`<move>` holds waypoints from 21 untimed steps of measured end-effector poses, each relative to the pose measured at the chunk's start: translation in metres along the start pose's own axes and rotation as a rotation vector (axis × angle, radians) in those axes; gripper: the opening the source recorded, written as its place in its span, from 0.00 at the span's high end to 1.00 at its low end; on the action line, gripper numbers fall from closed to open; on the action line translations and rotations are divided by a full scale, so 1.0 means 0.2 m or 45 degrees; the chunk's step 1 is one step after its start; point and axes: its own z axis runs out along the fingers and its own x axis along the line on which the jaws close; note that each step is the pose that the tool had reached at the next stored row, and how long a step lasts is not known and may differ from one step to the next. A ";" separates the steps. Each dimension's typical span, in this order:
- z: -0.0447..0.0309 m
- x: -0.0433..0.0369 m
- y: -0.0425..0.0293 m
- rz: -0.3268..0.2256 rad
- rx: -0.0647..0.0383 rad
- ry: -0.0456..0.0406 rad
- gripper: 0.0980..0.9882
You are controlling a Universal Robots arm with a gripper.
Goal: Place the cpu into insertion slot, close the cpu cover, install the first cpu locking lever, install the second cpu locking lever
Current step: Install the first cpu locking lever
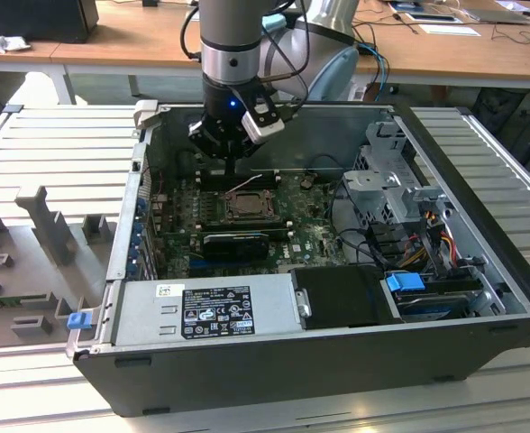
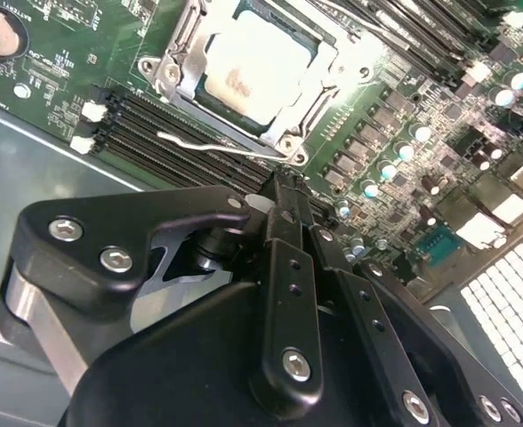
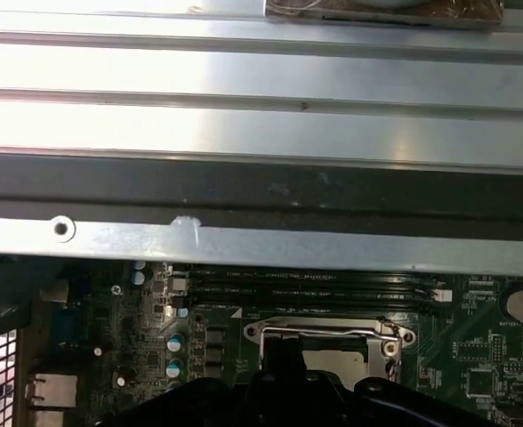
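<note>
The arm stands over the open computer case, and its gripper hangs low above the green motherboard, on the far side of the insertion slot as the exterior view shows it. In the second wrist view the gripper's fingers look pressed together to one point. I can see nothing between them, so I would call the gripper closed and empty.

The cpu sits in the slot with its pale metal face up. The cpu cover appears to lie down over it, its frame running round the chip's edges.

The relation that counts is between the fingertips and the thin wire locking lever. The lever lies along the slot's far edge, between the slot and the row of black memory slots, with its long axis at an angle to both. It looks loose rather than hooked down, and its bent handle end points toward the exterior view's right. The fingertips hover just beside the lever's other end, by the slot's corner, close to it. I cannot tell whether they touch it. From the fingers, the slot and the chip lie straight ahead across the lever, toward the near side of the case.

Thin wire also shows along the slot's opposite side, but I cannot tell how it stands.
</note>
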 end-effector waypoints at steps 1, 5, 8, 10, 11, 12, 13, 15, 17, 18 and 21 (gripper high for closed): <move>0.003 -0.002 -0.003 0.000 -0.006 0.000 0.99; 0.009 -0.018 -0.015 0.000 -0.086 -0.003 0.99; 0.025 -0.032 -0.022 0.000 -0.112 -0.004 0.99; 0.043 -0.039 -0.024 0.000 -0.112 -0.004 0.99; 0.047 -0.041 -0.024 0.000 -0.112 -0.004 0.99; 0.049 -0.044 -0.024 0.000 -0.112 -0.004 0.99; 0.049 -0.048 -0.024 0.000 -0.112 -0.004 0.99; 0.051 -0.058 -0.025 0.000 -0.112 -0.004 0.99; 0.055 -0.070 -0.025 0.000 -0.112 -0.004 0.99; 0.058 -0.079 -0.026 -0.001 -0.112 -0.004 0.99; 0.073 -0.107 -0.027 -0.003 -0.112 -0.004 0.99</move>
